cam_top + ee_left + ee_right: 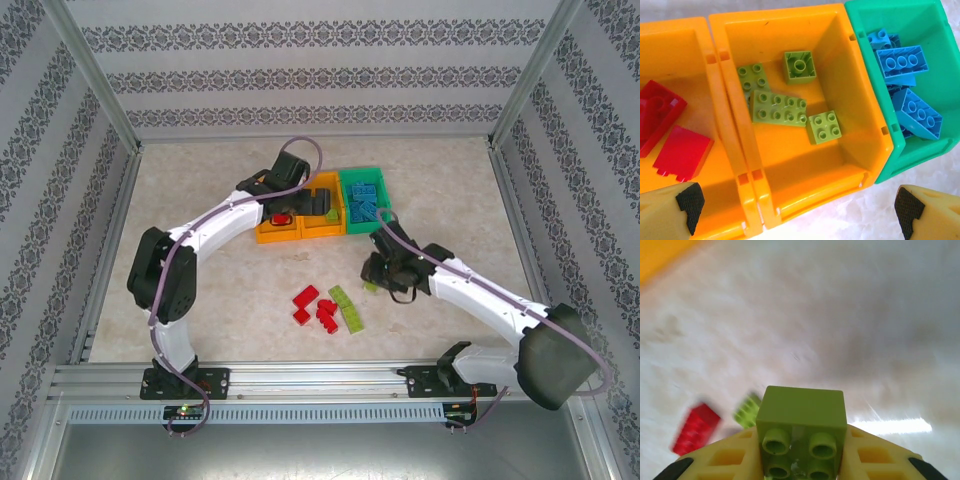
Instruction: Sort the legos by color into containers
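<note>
Lime green lego brick, a two-by-two piece, is clamped stud-side toward the camera between the jaws of the right end effector, which stands over the worktop between the loose pile and the row of bins. The brick has cleared the surface, though the right wrist view is blurred. The left end effector has its jaws wide apart, holds nothing, and hangs above the near rim of the middle orange bin. That bin holds four lime green bricks. The left orange bin holds red pieces, and the green bin holds blue bricks. Several red bricks and a few lime green ones lie unsorted on the worktop near the arm bases. Assessment: the step in hand is the pick and carry of one lime green brick. The next move calls for lifting it above rim height, bringing it over the middle orange bin and parting the jaws there. The left arm occupies that space, so clearance between the two arms will need attention.
</note>
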Robot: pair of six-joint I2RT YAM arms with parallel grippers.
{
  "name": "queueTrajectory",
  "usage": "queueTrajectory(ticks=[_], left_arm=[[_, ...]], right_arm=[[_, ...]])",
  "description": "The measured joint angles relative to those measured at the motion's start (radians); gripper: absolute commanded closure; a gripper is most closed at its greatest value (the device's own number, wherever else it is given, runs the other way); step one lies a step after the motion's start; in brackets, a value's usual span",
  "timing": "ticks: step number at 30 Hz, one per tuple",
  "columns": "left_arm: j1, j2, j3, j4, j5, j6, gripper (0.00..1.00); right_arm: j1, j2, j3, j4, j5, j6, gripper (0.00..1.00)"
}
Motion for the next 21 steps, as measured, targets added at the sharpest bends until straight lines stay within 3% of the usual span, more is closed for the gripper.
queueTrajectory(ticks=[6,13,21], left_arm=[[0.008,-0.108,-0.15,0.056,-0.034,-0.001,0.0],[0.025,-0.18,-0.28,0.071,-0.073,-0.011,0.0],[0.026,-0.228,-0.414,0.072,-0.036,-0.012,0.0]], right_arm=[[-0.096,0.2,0.184,0.172,-0.058,-0.152,0.71],[-0.121,0.496,0.48,0.285,-0.19,-0.253,0.68],[-0.15,0.735,0.729,0.269,-0.249,-0.296,0.45]])
